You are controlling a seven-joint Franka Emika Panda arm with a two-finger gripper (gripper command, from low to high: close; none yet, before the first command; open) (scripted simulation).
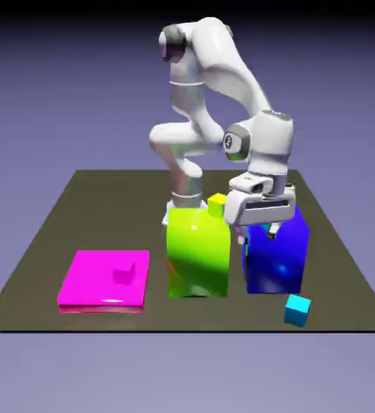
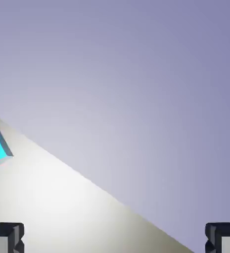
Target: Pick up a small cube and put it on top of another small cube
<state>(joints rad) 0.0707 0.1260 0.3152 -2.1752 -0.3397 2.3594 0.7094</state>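
Cyan cube (image 1: 297, 310) lies whole in exterior view, cropped beside spread pincer (image 2: 115, 239).

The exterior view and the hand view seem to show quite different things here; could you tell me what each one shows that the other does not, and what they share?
Only the exterior view shows the white arm, the big yellow-green block, the big blue block, the flat magenta block with a small magenta cube on it, and a small yellow-green cube. Only the hand view shows the two finger tips from behind, set wide apart with nothing between them. Both show the table, the backdrop, and a small cyan cube, cut off at the hand view's left edge.
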